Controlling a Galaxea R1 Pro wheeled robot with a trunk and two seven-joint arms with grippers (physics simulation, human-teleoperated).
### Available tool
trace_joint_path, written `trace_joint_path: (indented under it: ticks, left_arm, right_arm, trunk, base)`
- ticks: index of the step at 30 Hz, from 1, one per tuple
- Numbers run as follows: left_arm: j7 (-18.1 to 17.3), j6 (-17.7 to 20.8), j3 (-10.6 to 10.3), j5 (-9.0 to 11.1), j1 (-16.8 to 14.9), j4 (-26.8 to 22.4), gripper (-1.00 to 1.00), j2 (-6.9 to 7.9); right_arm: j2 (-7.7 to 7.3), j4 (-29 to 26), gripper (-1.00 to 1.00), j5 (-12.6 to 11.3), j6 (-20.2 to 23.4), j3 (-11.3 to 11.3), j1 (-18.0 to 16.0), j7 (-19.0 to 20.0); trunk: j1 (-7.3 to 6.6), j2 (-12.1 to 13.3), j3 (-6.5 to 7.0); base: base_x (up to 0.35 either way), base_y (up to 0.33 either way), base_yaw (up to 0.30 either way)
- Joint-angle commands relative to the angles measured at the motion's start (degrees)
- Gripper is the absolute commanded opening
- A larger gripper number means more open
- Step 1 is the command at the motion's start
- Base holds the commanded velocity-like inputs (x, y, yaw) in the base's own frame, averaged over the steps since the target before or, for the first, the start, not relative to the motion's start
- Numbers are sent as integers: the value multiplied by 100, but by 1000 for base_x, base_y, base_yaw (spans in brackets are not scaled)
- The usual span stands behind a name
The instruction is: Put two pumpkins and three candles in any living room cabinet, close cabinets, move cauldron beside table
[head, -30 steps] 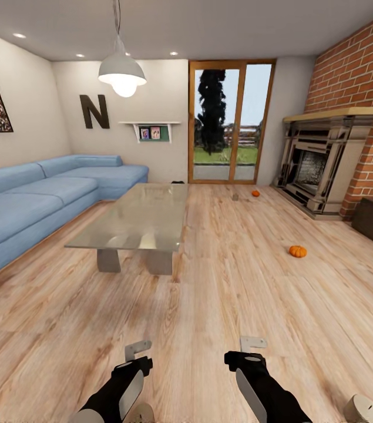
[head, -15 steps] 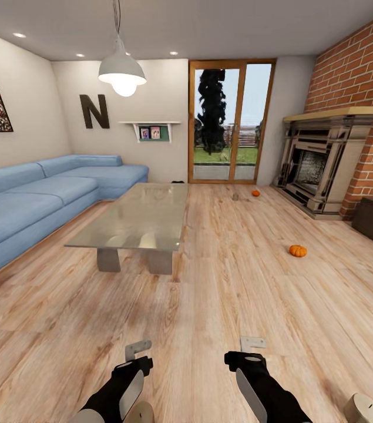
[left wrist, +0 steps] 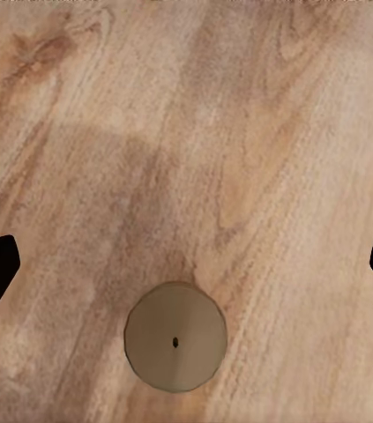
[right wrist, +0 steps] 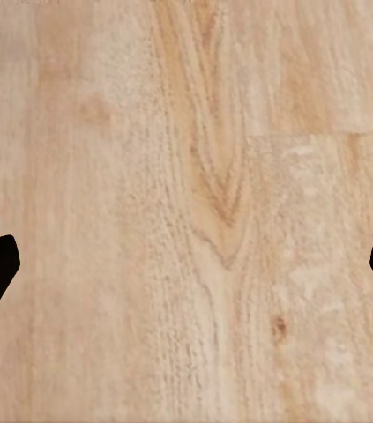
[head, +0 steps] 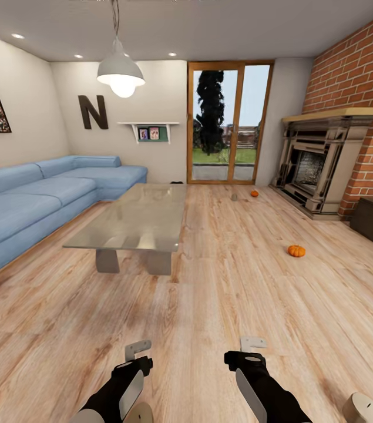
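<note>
Head view has both pincers point(head: 138, 351) point(head: 252, 346) spread open and empty above the floor point(head: 221, 294), one pumpkin point(head: 296, 251) lying well right of the coffee table point(head: 133, 220), a candle point(head: 363, 408) cut off at the corner.

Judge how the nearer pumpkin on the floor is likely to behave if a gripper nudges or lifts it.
The pumpkin looks round and squat, so a nudge may roll or slide it across the smooth wood floor. Its ribbed skin probably gives some grip.
</note>
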Motion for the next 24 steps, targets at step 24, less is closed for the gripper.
trace_joint_path:
  ticks: [24]
  left_arm:
    - [46,30,-40,41,-1,-16,100,-2]
  right_arm:
    - [1,-8,100,-52,15,30,-4,-50]
  trunk:
    - [-1,-3,48]
  base:
    - [0,0,-32]
